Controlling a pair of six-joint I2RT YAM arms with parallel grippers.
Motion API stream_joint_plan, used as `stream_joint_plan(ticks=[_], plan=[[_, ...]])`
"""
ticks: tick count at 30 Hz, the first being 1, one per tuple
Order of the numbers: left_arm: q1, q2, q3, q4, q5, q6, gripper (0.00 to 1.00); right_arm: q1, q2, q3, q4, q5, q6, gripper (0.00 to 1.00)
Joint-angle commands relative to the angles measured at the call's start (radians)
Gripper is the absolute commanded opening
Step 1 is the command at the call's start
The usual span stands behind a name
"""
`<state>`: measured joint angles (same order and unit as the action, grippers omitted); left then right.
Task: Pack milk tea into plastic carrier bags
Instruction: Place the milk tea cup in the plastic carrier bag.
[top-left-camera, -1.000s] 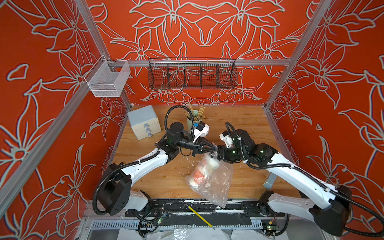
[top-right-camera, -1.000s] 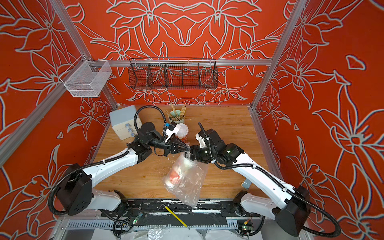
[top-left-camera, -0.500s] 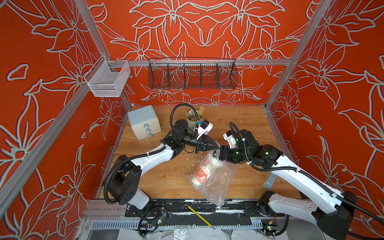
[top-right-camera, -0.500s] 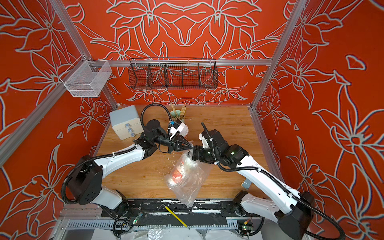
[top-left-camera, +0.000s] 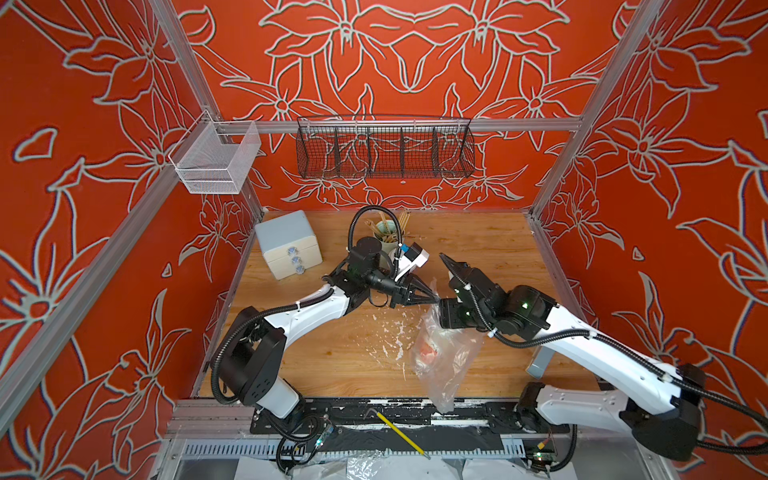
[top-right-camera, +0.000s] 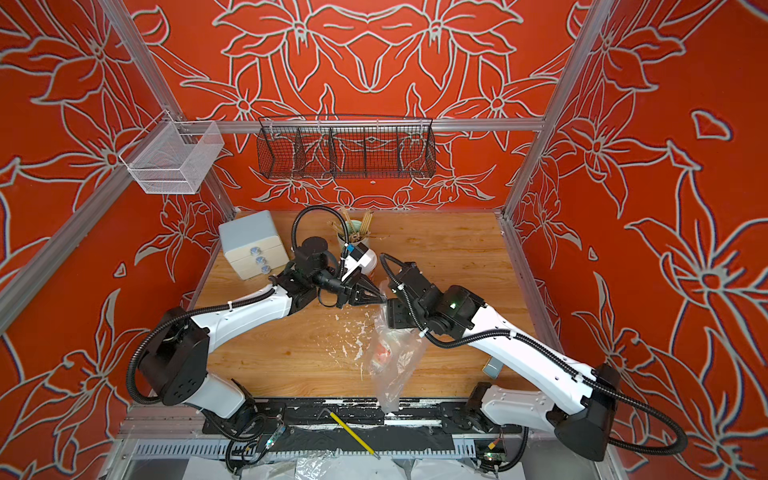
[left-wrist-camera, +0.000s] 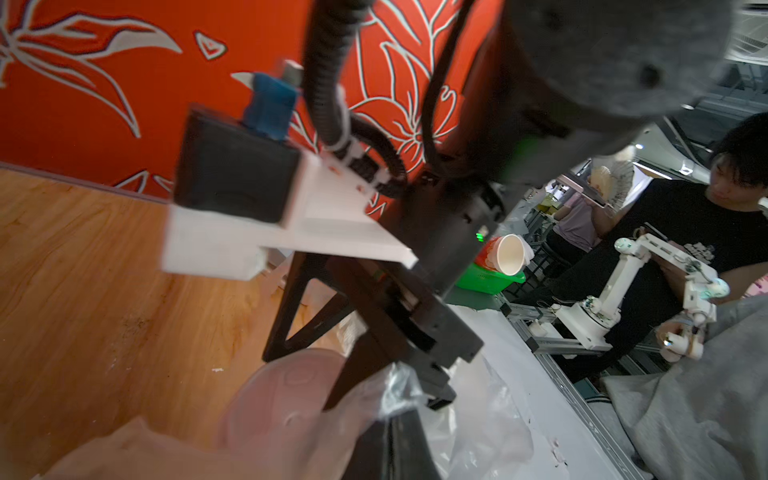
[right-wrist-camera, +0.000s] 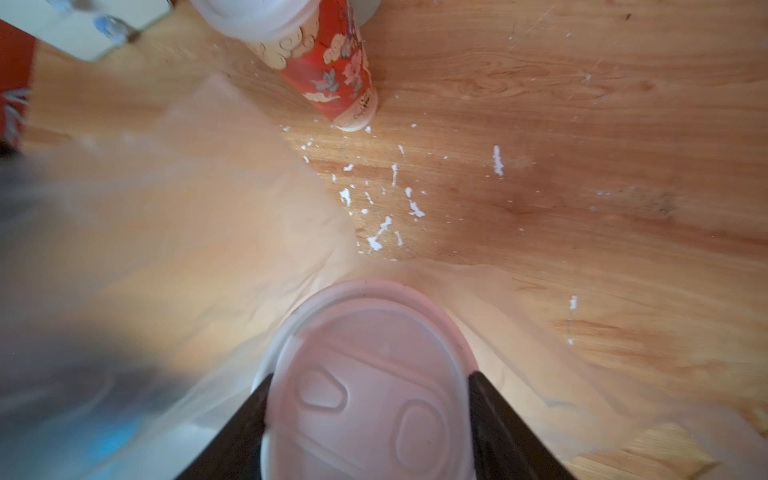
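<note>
- One clear plastic bag (top-left-camera: 453, 374) is hanging over the wooden table (top-left-camera: 324, 357), its loose lower end trailing to the near edge.
- Inside it, the cream cup (top-left-camera: 428, 353) is sitting partway down, its red-orange print showing through the film.
- The right claw (right-wrist-camera: 370, 376) is pointing down at the bag's mouth, its jaws standing wide and pressing on either side of that cup's white lid (right-wrist-camera: 365, 332).
- The left claw (top-left-camera: 432, 296) is pinching the bag's upper rim, jaws fully together on the film.
- Beyond them, the red cup (right-wrist-camera: 332, 75) is standing on the table, outside the bag.
- Farther back, the pale green stick holder (top-left-camera: 384, 230) and a grey drawer box (top-left-camera: 286, 241) are sitting near the rear wall.
</note>
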<state>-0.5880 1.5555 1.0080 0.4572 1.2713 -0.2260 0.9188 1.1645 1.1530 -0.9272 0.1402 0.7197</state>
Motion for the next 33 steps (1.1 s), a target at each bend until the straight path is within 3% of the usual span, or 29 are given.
stream_joint_plan(ticks=[1, 6, 21, 28, 33], plan=[[-0.035, 0.03, 0.013, -0.107, -0.089, 0.068, 0.0, 0.102, 0.041, 0.062, 0.098, 0.077, -0.063, 0.0], [-0.037, -0.006, -0.031, -0.18, -0.101, 0.094, 0.0, 0.175, 0.06, 0.089, 0.093, 0.217, -0.095, 0.0], [-0.039, -0.167, -0.087, -0.404, -0.175, 0.198, 0.0, 0.258, 0.109, 0.083, 0.098, 0.246, -0.109, 0.02], [-0.041, -0.21, -0.135, -0.428, -0.21, 0.192, 0.0, 0.278, 0.128, 0.067, 0.103, 0.237, -0.105, 0.39], [-0.041, -0.249, -0.168, -0.427, -0.243, 0.182, 0.0, 0.297, 0.113, 0.067, 0.1, 0.245, -0.107, 0.57]])
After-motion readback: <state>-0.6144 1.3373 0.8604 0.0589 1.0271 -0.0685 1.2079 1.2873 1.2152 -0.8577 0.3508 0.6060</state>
